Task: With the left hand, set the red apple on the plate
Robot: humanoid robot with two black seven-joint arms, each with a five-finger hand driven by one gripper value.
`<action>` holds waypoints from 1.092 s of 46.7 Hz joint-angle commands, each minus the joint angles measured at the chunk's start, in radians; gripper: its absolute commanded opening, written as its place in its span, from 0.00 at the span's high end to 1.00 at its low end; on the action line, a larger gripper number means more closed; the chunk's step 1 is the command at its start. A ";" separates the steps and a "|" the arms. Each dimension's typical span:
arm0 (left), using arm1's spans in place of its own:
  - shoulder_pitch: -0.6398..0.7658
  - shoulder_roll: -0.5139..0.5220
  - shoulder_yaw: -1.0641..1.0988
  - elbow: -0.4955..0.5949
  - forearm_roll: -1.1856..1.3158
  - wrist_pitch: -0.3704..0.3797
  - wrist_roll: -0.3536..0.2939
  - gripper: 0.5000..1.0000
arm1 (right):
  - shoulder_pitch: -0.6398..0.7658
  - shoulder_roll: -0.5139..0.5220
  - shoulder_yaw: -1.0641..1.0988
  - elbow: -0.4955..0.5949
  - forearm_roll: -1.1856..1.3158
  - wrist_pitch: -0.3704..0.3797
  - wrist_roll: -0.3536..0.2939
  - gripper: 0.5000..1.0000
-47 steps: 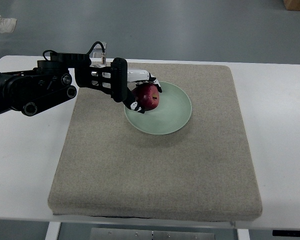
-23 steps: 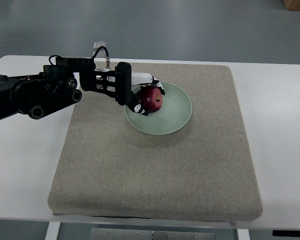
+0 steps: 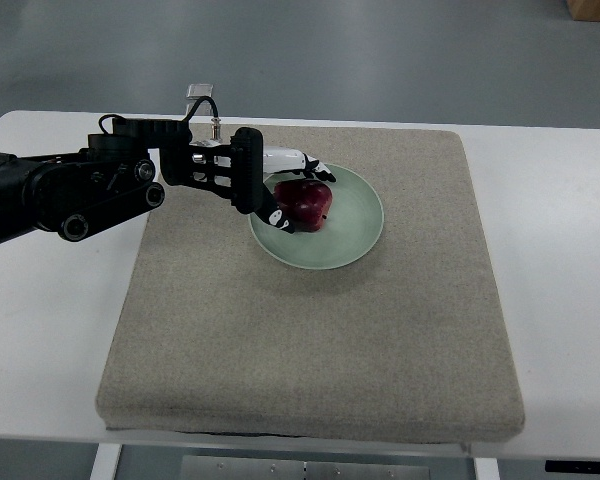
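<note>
Our black left arm (image 3: 70, 190) runs off the left edge; our left hand (image 3: 280, 190) covers the pale green plate's (image 3: 355, 225) far-left rim.

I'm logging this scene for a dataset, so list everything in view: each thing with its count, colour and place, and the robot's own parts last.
round red apple: one, dark red, on the left part of the plate.
round pale green plate: one, pale green, on the mat, towards its far side.
square grey-beige fabric mat: one, grey-beige, covering the middle of the table.
white table: one, white, under the mat, showing on both sides.
brown box corner: one, brown, top right edge.
left arm: one, black, entering from the left.
left hand: one, black and white, fingers around the apple's left side.
</note>
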 commanded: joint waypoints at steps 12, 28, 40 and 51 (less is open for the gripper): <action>-0.003 0.006 -0.007 0.023 -0.018 0.003 0.000 0.08 | 0.000 0.000 0.000 0.000 0.000 0.001 0.000 0.14; -0.003 0.012 -0.033 0.172 -0.179 0.015 -0.003 0.02 | 0.000 0.000 0.000 0.000 0.000 0.001 0.000 0.14; -0.008 0.015 -0.064 0.173 -0.302 0.060 -0.003 0.02 | 0.001 0.000 0.000 0.000 0.000 0.001 0.000 0.14; -0.003 0.014 -0.078 0.245 -0.547 0.087 -0.003 0.02 | 0.000 0.000 0.000 0.000 0.000 -0.001 0.000 0.14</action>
